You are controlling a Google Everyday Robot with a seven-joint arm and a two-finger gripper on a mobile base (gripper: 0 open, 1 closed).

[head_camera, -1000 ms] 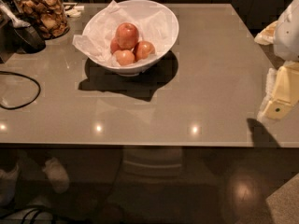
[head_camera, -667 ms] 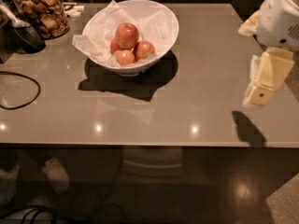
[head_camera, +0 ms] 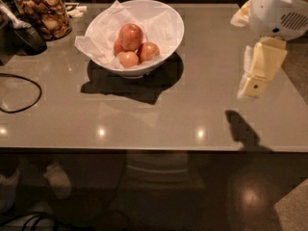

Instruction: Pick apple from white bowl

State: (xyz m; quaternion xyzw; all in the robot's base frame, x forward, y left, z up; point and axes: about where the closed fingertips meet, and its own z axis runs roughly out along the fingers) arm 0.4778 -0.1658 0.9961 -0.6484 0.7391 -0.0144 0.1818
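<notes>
A wide white bowl point(head_camera: 174, 23), lined with crumpled white paper point(head_camera: 94, 44), sat toward the back left of a grey table point(head_camera: 183, 114). Inside it, the large red apple point(head_camera: 131, 36) rested on top of three smaller, paler apples point(head_camera: 148, 51), touching them. The robot's cream-coloured gripper point(head_camera: 253, 84) hung above the table's right side, pointing down, well apart from the bowl and holding nothing. Its claw was spread wide. A glass jar point(head_camera: 45, 14) of brown snacks stood at the far left corner, and a black cable point(head_camera: 30, 82) looped near the left edge.
</notes>
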